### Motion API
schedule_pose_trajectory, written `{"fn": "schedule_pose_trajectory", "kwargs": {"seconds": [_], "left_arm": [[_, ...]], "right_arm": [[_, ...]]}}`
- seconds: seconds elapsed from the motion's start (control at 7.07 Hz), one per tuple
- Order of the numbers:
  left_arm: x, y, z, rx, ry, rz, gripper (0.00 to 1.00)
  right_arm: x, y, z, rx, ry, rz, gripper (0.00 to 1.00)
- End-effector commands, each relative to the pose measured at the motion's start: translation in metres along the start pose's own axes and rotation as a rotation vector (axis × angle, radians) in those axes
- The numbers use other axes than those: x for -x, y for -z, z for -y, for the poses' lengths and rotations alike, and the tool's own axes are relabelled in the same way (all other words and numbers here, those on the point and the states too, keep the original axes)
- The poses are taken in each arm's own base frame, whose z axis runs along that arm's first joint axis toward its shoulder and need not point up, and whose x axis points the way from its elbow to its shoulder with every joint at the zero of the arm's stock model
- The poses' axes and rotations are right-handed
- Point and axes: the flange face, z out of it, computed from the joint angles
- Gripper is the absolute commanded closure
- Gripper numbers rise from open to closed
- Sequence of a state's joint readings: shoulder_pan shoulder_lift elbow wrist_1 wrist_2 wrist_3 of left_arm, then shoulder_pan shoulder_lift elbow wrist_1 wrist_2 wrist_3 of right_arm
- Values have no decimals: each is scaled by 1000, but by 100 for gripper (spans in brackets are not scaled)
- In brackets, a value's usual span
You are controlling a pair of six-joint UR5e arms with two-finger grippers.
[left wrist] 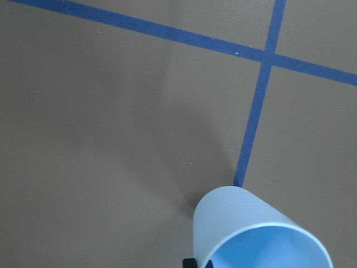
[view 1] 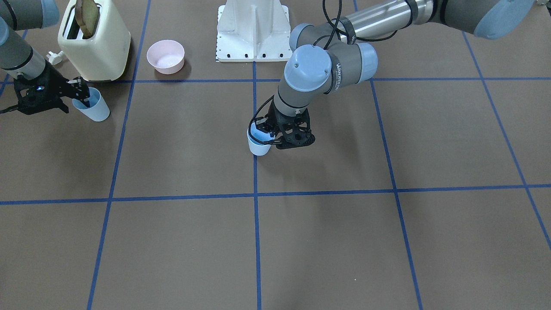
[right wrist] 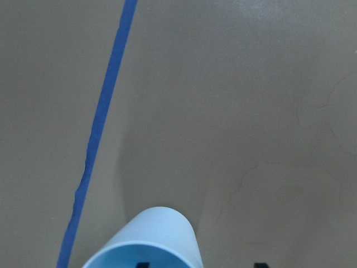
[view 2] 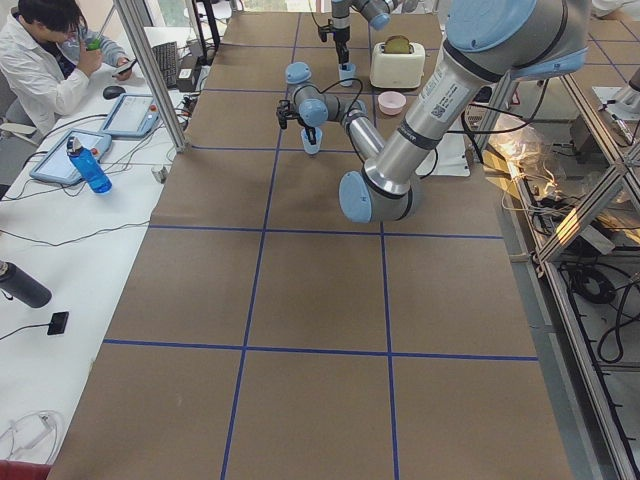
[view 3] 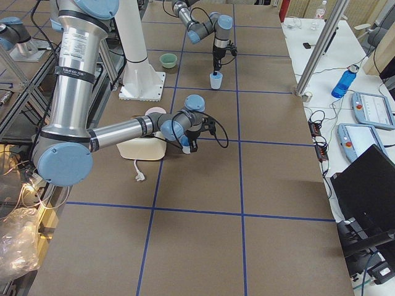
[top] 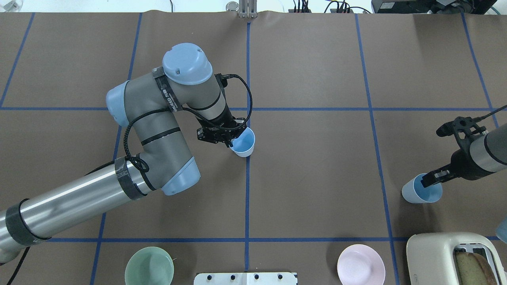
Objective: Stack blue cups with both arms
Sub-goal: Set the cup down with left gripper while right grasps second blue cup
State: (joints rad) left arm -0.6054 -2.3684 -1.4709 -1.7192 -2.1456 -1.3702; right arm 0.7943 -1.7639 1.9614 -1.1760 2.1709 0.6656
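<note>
So, quick count from my remote seat: two blue cups, two arms, two bowls, one toaster.

The left gripper (top: 231,141) has its fingers drawn in narrow on the rim of the first blue cup (top: 244,144), one finger inside it, right on the centre tape line mid-table.

The right gripper (top: 433,179) straddles the rim of the second blue cup (top: 414,194), near the toaster (top: 435,257). It's not actually clamped yet.

The pink bowl (top: 361,270) and green bowl (top: 149,272) sit apart by the robot's base. There's one slice of bread (top: 473,269) in the toaster.
</note>
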Motion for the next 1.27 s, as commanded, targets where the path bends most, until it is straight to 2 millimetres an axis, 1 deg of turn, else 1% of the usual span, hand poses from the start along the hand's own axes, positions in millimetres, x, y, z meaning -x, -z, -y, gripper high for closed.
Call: {"fn": "schedule_pose_trajectory", "kwargs": {"seconds": [0.0,0.14,0.28,0.42,0.57,0.71,0.85,0.99,1.13], "left_arm": [[-3,-9,-5,-12,-14,-1,100],[-6,-7,-6,-13,-16,-7,100],[-6,-7,-7,-14,-20,-9,92],[-6,-7,-7,-15,-30,-17,66],[-4,-7,-7,-20,-48,-41,46],[-5,-6,-7,-23,-52,-44,36],[-5,-4,-7,-25,-55,-49,33],[-6,0,-6,-28,-58,-53,33],[-5,11,-1,-33,-58,-63,33]], "right_arm": [[1,-2,2,5,1,3,80],[1,-2,1,6,1,5,89],[1,-2,1,7,0,6,100],[2,-1,1,7,0,6,100],[1,-2,1,9,-2,5,100],[2,-1,2,9,-1,7,100],[5,3,2,4,2,15,100],[8,17,5,-12,-3,33,100],[9,42,21,-21,-41,66,100]]}}
